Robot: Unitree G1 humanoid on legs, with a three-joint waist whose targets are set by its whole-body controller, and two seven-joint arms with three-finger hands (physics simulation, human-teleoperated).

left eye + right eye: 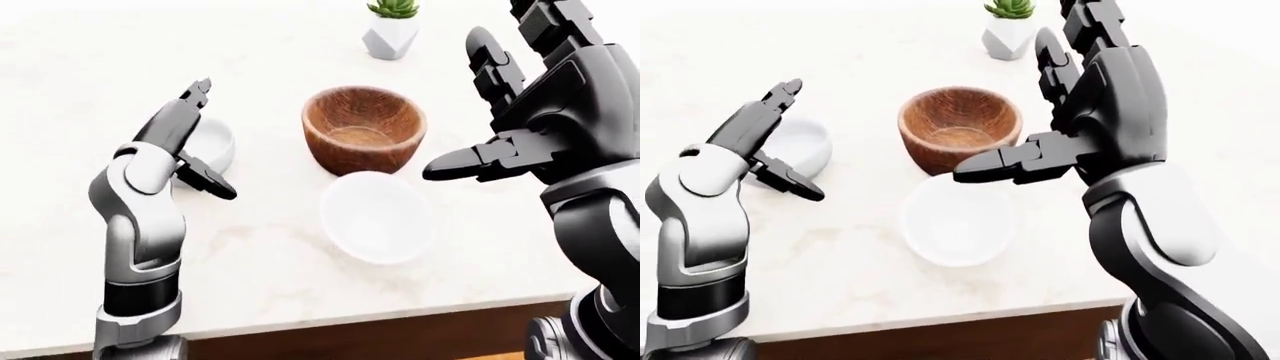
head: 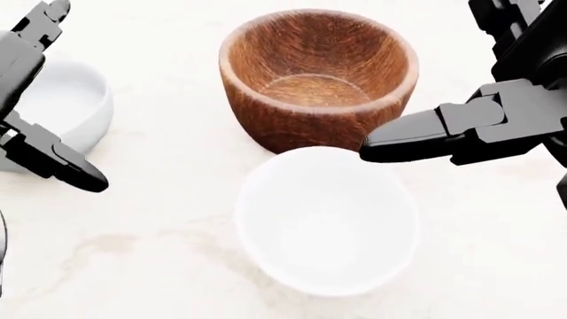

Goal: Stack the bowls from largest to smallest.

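Observation:
A brown wooden bowl (image 1: 364,129) stands upright on the white marble counter (image 1: 270,255). A larger white bowl (image 1: 378,216) sits just below it in the left-eye view, touching or nearly touching it. A small white bowl (image 1: 209,148) sits to the left, partly hidden by my left hand. My left hand (image 1: 198,139) is open, its fingers spread about the small bowl's near side. My right hand (image 1: 480,105) is open and raised to the right of the wooden bowl, thumb (image 2: 417,136) pointing left over the white bowl's rim.
A white faceted pot with a green succulent (image 1: 391,28) stands at the top of the left-eye view, above the wooden bowl. The counter's brown edge (image 1: 380,337) runs along the bottom.

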